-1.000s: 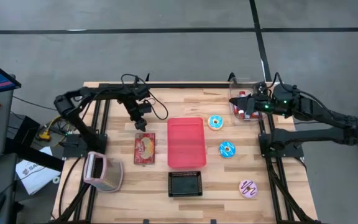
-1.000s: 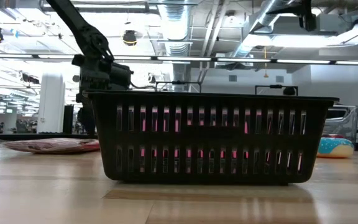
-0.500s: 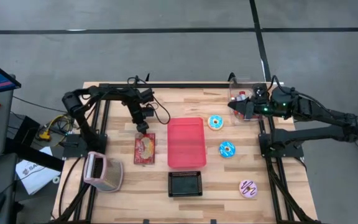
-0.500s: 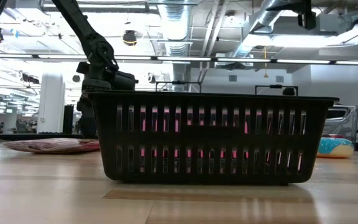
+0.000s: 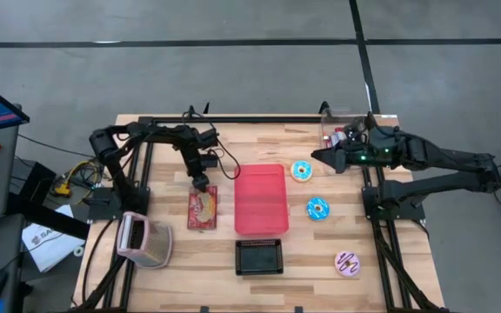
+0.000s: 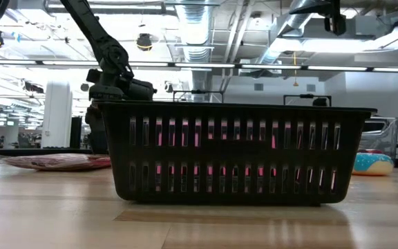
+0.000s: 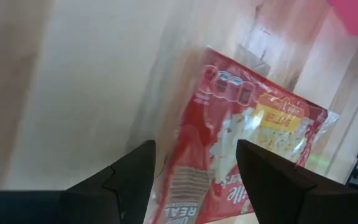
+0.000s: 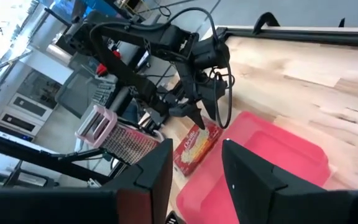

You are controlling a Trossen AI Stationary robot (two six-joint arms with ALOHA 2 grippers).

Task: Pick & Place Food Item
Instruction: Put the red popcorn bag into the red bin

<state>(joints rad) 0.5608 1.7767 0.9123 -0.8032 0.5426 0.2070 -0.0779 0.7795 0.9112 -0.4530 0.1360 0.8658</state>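
Observation:
The food item is a red snack bag [image 5: 203,209] lying flat on the wooden table, left of the pink tray [image 5: 260,200]; it also shows in the left wrist view [image 7: 247,137] and the low view [image 6: 57,161]. My left gripper [image 5: 200,183] hovers open just over the bag's far end, pointing steeply down; its fingers [image 7: 194,149] stand either side of that end without touching it. My right gripper [image 5: 320,156] is raised over the table's far right, open [image 8: 196,149], with nothing between its fingers.
A black basket [image 5: 259,256] stands near the front edge. Three doughnuts [image 5: 301,171], [image 5: 317,209], [image 5: 349,263] lie right of the tray. A pink toaster-like box [image 5: 144,239] sits at the near left, and a clear container [image 5: 336,135] at the far right.
My left gripper has come down and toward the table's near edge, ending over the bag's far end. My right gripper has drifted toward the table's near edge, away from the clear container. The bag has not moved.

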